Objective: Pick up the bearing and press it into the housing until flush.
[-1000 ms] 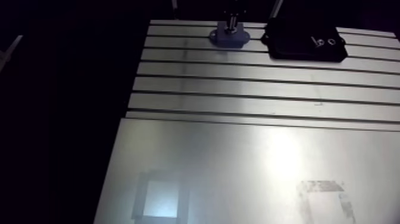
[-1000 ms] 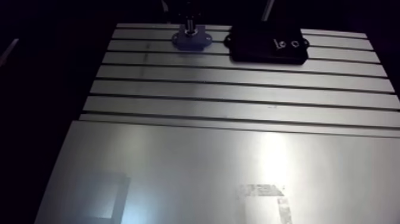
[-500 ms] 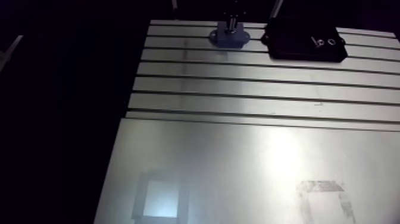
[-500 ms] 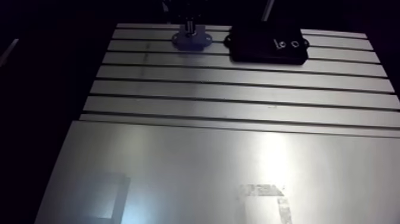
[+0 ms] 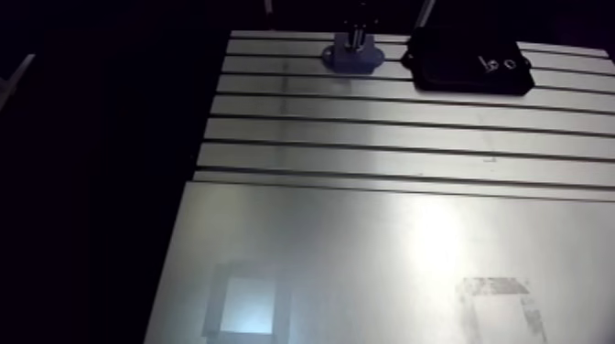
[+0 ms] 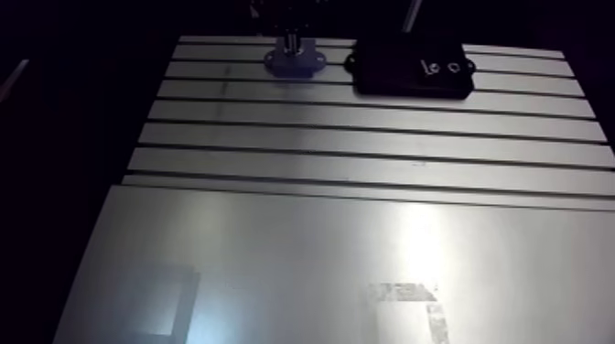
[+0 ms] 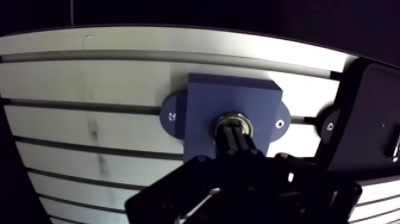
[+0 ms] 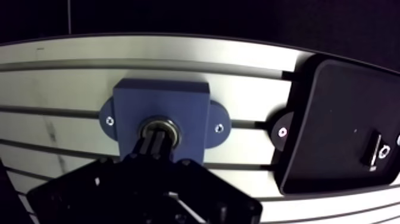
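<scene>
Nearly done, we thought: the bearing [image 7: 233, 123] sat in the blue housing [image 7: 208, 101], top middle of the arm view. The claw [image 7: 236, 137] was on it. We couldn't tell its grip.

Arm view overlooks the table [image 5: 366, 238] from afar; wrist view sits close above the shared housing [image 7: 208, 101].

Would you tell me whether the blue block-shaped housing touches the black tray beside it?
Apart: the wrist view shows bare slotted table between housing and tray.
</scene>
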`<state>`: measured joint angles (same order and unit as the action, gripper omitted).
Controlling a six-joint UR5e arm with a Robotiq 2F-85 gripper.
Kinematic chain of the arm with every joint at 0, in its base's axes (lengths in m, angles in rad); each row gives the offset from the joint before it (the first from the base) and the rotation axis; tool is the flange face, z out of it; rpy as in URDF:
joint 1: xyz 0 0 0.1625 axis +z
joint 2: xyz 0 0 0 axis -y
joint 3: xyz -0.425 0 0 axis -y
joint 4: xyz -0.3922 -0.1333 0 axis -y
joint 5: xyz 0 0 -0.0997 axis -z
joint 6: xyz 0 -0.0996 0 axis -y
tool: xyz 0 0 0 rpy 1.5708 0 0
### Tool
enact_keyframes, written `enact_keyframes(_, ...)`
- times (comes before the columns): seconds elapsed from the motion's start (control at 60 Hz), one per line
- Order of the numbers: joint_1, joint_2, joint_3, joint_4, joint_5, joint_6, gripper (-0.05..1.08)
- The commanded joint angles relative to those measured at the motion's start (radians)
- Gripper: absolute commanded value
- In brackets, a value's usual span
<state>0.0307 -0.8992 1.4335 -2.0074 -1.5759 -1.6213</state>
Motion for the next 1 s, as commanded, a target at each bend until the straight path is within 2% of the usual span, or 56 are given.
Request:
enact_keyframes(0.017, 0.000, 0.006, 0.003, -0.001, 0.000, -0.001, 1.08)
enact_keyframes(0.633, 0.000, 0.007, 0.003, -0.001, 0.000, -0.001, 1.08)
enact_keyframes(1.0, -0.002, -0.012, -0.009, 0.012, 0.000, -0.002, 1.08)
